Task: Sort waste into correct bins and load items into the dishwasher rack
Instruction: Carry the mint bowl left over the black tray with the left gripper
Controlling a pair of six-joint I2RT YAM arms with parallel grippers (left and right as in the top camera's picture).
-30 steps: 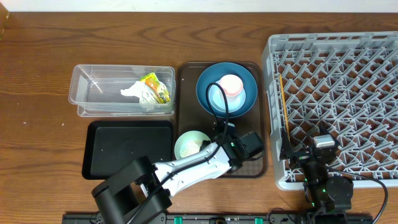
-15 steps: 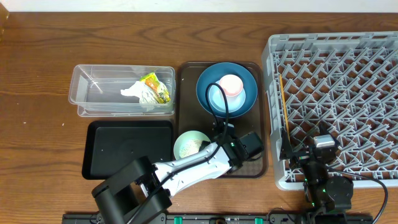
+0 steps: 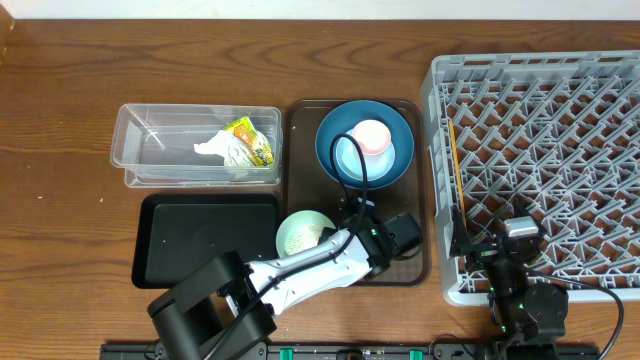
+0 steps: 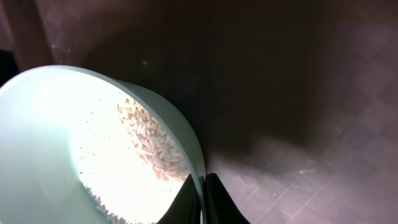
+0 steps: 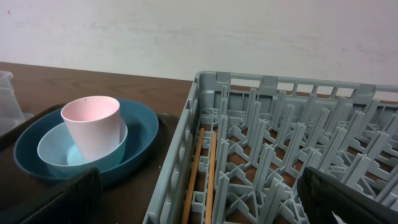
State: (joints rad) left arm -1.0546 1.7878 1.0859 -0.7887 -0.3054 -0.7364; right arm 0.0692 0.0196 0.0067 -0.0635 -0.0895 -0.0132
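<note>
At far left, the clear tub holds the tissue and wrapper near its right wall. The black tray lies just in front of it, their edges nearly touching. Next over, my left gripper is clamped on the rim of the mint-green bowl, with rice heaped by that rim. The bowl straddles the brown serving tray's left edge. Behind it, the dark-blue plate carries the light-blue bowl and pink cup. A narrow strip of table separates the serving tray from the dishwasher rack. My right gripper hangs wide open over the rack's near-left corner, beside two wooden sticks.
</note>
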